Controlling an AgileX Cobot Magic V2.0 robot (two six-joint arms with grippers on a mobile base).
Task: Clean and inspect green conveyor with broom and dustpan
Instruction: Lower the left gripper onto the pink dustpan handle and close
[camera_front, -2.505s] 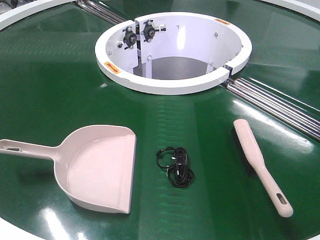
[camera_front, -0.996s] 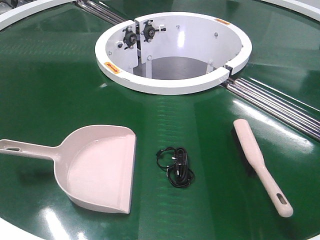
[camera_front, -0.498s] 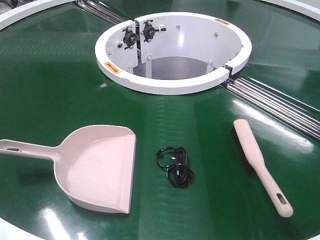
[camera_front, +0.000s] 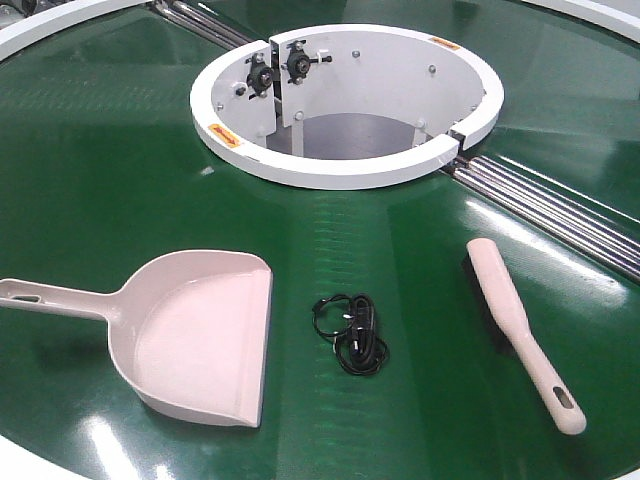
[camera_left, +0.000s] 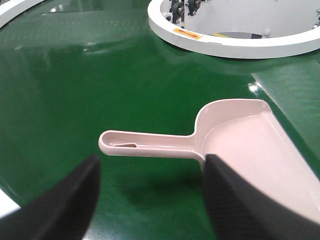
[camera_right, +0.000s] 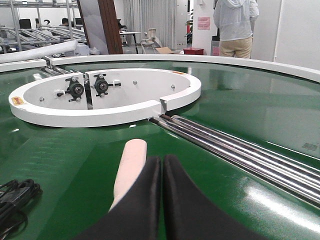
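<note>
Nothing on the belt has shifted since the earlier front views: dustpan, cable and broom lie where they lay. The large glossy dark-green curved conveyor belt fills the front view and is cut off on every side, its white rim showing only at the corners. Toward the near edge, the pale pink-beige plastic dustpan lies at the left. Its flat lip faces right and its long handle reaches the left border of the view. The slim pale pink-beige hand broom lies at the right, dark bristles barely showing along its left side, slotted handle end nearest the camera. Between them, apart from both, sits a small tangled black cable, its detail hard to make out. Beyond stands the white ring-shaped hub, and silver metal rods run from it to the right border, passing near the broom's far tip.

Neither arm shows in the front view. In the left wrist view the left gripper has its dark fingers spread wide. The dustpan handle is seen between them, and the pan's lip is cut off by the frame. In the right wrist view the right gripper has its fingers pressed together. They hide most of the broom, leaving only its rounded far end showing. Bare green belt lies open left of the dustpan handle and between the hub and the tools.
</note>
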